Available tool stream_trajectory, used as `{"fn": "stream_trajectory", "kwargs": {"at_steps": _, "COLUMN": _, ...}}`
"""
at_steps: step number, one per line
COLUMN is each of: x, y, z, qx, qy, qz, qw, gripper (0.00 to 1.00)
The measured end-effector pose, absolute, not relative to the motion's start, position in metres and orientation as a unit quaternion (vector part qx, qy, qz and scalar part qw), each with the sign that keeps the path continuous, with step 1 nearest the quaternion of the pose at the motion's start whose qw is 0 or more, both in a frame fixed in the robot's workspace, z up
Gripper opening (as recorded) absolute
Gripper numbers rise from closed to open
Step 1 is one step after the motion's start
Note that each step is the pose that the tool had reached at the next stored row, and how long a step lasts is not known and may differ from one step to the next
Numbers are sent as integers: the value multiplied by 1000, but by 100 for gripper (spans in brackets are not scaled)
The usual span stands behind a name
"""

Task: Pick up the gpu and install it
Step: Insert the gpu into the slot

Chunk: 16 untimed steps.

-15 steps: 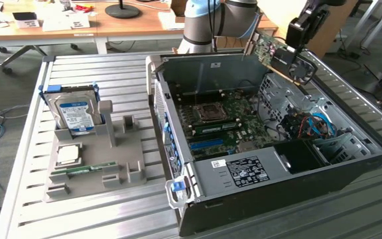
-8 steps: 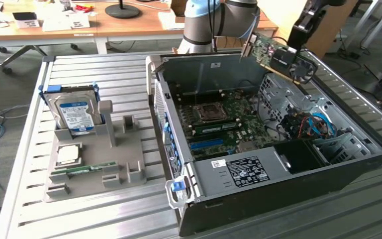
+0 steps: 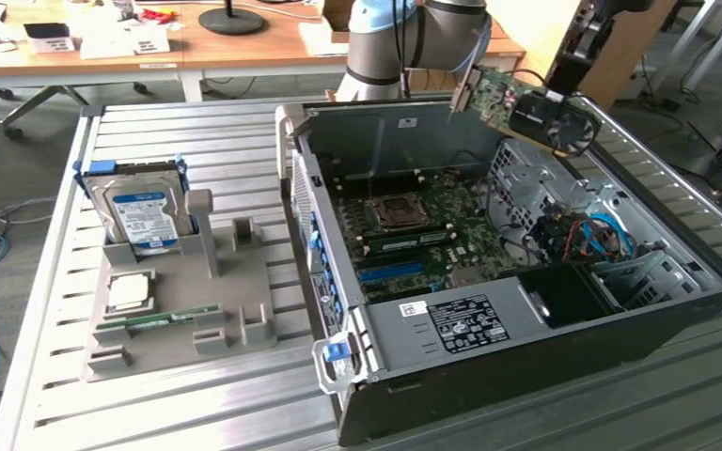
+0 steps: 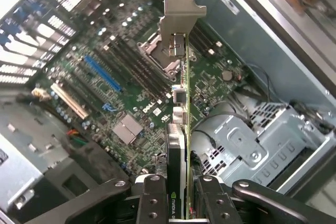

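Note:
The gpu, a green card with a black cooler and a silver end bracket, hangs tilted in the air above the open computer case, over its far right corner in the exterior view. My gripper is shut on the cooler end of the card. In the wrist view the gpu is edge-on between my fingers, its silver bracket pointing away over the motherboard. The blue slot and the white slot on the board lie off to one side of the card.
A grey fixture on the slatted table holds a hard drive with a blue-white label, a RAM stick and a CPU. Drive cages and cables fill the case's right side. Desks stand behind the table.

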<state>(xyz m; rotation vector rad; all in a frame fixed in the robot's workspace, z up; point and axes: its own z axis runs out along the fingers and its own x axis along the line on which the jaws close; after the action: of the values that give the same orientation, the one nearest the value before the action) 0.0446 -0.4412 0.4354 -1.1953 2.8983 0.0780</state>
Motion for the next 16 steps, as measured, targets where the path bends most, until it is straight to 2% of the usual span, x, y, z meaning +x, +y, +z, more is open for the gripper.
{"fn": "stream_trajectory", "kwargs": {"at_steps": 16, "x": 45, "y": -441, "z": 435, "qx": -511, "qy": 859, "qz": 25, "qw": -1, "gripper": 27}}
